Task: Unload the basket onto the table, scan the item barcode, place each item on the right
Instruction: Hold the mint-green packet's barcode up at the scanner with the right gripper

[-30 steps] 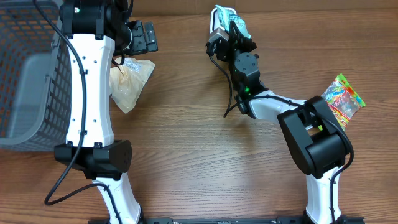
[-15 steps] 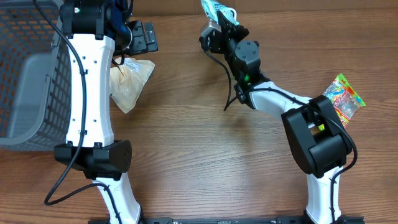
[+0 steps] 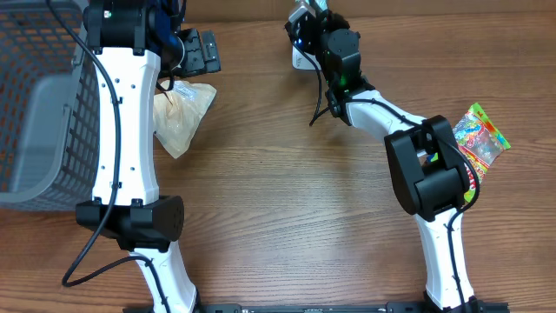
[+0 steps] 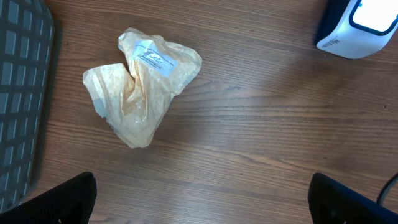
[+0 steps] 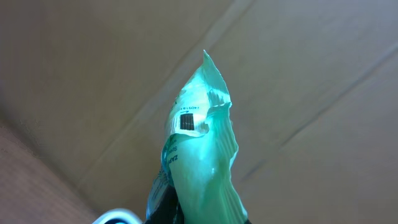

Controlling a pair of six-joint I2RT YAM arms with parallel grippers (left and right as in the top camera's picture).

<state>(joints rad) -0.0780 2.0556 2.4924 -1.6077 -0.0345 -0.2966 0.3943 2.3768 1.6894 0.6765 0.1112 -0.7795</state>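
R claw (image 3: 306, 17) farther out, pkt (image 5: 200, 158) inside

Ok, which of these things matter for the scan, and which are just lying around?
For the job:
green packet, gripped in the right claw
scanner

Lying about:
tan bag
candy bag
basket
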